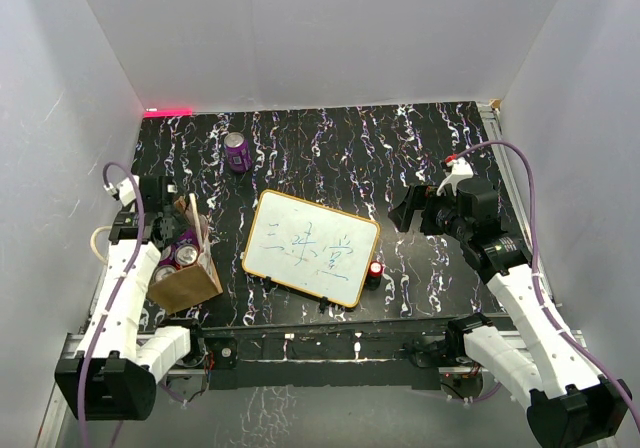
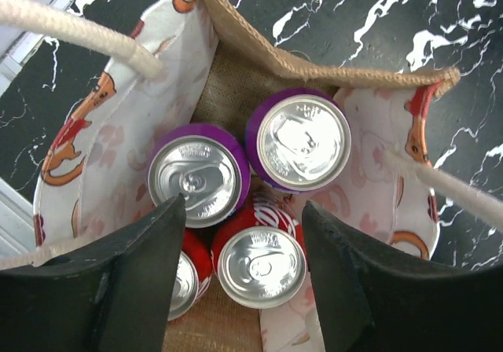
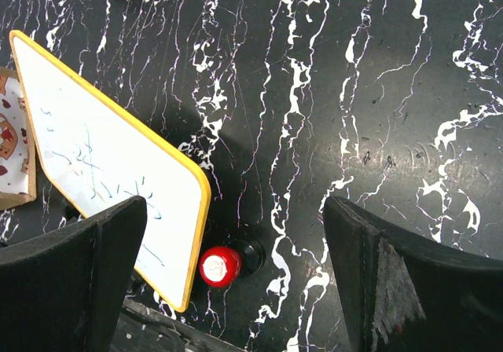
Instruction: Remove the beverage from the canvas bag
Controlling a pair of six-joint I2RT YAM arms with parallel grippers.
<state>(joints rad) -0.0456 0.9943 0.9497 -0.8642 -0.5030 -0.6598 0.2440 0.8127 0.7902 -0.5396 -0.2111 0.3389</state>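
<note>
1. One canvas bag (image 2: 236, 85) stands open directly beneath the left hand (image 2: 244, 207). Its two cream rope handles (image 2: 78, 30) fall away to either side of that hand.
2. Four cans stand upright inside the bag. The two purple cans (image 2: 196, 175) sit just past the fingertips. Of the two red cans (image 2: 261, 265), one is between the fingers and the other is half hidden under one finger.
3. A fifth can, the lone purple can (image 1: 237, 152), stands on the bench (image 3: 377, 93) well ahead of the left hand, outside the bag.
4. The left hand is partly open and grasps nothing. Its fingers (image 2: 134, 289) are at the bag's mouth, and they may be brushing the can rims, though the view is too close to be sure.
5. The right hand (image 3: 234, 203) is released wide and empty, above bare bench.
6. One white board (image 3: 110, 171) with a yellow frame lies between the two hands. One red-capped bottle stands just beside its corner, under the right hand's gap.
</note>
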